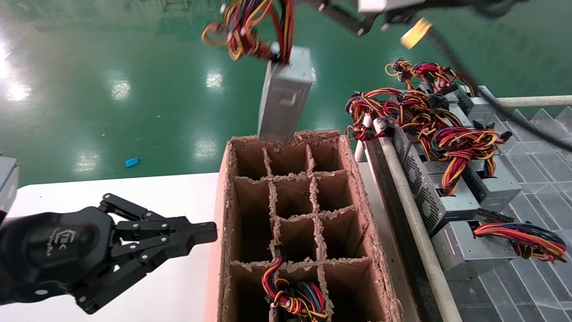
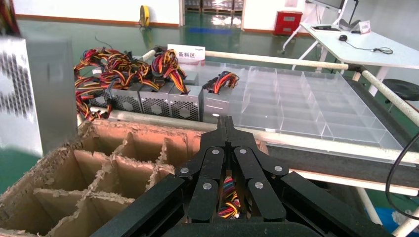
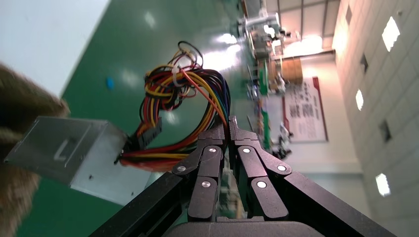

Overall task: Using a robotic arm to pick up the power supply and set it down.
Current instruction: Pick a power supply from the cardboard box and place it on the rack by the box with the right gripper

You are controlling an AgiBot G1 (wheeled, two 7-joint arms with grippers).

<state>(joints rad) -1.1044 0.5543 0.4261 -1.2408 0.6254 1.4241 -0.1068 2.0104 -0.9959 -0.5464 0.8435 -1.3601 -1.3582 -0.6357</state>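
The power supply [image 1: 286,94], a grey metal box, hangs upright by its wire bundle [image 1: 250,27] over the far edge of the cardboard box [image 1: 357,188]. Its lower end is level with the far middle compartment's rim. In the right wrist view my right gripper [image 3: 230,123] is shut on the coloured wires [image 3: 183,98], and the grey casing [image 3: 74,153] dangles beyond the fingers. In the head view the right arm [image 1: 371,18] shows, at the top edge. My left gripper [image 1: 210,232] is shut and empty, over the white table beside the box's near left side.
The divided box holds another supply's wires [image 1: 295,295] in a near compartment. Several grey supplies with red and yellow wires [image 1: 447,134] lie on the rack to the right, beside clear plastic trays [image 2: 306,103]. The white table [image 1: 134,192] is on the left.
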